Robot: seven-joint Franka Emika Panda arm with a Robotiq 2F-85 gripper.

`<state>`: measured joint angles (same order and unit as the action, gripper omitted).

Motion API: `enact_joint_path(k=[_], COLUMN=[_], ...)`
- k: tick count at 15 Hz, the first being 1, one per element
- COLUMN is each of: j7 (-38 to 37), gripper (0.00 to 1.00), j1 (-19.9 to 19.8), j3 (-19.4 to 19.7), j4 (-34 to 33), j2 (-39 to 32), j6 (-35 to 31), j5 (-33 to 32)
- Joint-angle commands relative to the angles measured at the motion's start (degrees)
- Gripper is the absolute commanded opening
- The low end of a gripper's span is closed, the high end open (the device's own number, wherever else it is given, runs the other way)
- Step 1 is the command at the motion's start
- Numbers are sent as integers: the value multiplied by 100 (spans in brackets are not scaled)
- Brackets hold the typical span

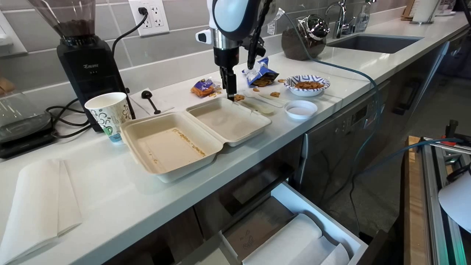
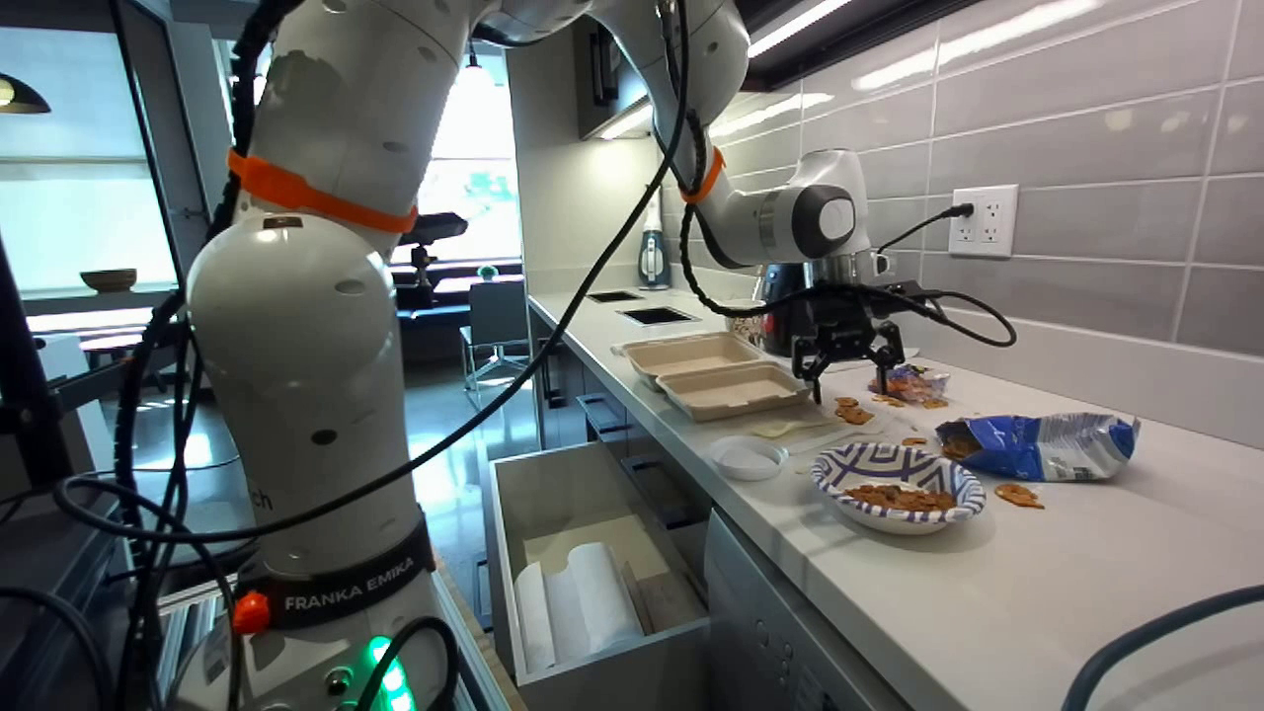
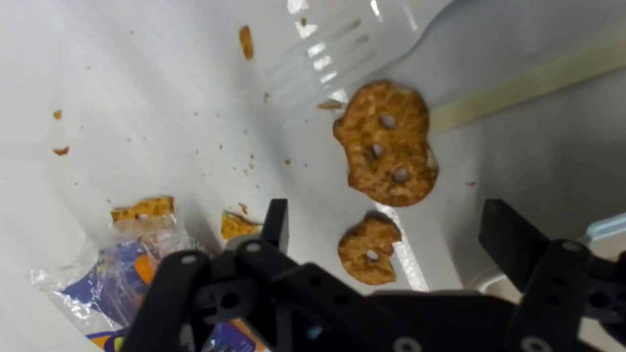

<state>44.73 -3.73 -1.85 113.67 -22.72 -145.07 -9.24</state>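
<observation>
My gripper (image 3: pixel 386 215) is open and empty, pointing down over the counter; it also shows in both exterior views (image 1: pixel 231 96) (image 2: pixel 849 387). In the wrist view a broken pretzel crisp (image 3: pixel 359 254) lies between the fingers. A larger pretzel crisp (image 3: pixel 408 146) lies just beyond the fingertips. A clear plastic fork (image 3: pixel 391 29) and a yellowish utensil handle (image 3: pixel 528 83) lie beside it. A small clear-and-purple snack bag (image 3: pixel 112 278) is by the left finger. The open beige clamshell box (image 1: pixel 165 147) is close to the gripper, with crumbs in one half.
A patterned bowl (image 2: pixel 953 479) holding brown pieces, a small white dish (image 2: pixel 748 458) and a blue snack bag (image 2: pixel 1071 449) stand nearby. A paper cup (image 1: pixel 110 114) and black grinder (image 1: pixel 90 70) stand past the box. An open drawer (image 1: pixel 323 213) juts out below the counter.
</observation>
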Motion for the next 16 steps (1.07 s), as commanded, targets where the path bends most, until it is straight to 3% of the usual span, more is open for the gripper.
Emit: enact_joint_path(k=[1,7,16], j7=[3,-85,-24], gripper=[100,100,100], j1=[32,4,-36], j3=[-45,64,10], j4=[-503,-562,-1056], j2=[-381,-239,-328], j6=[226,411,1731], j5=[-171,-332,-154])
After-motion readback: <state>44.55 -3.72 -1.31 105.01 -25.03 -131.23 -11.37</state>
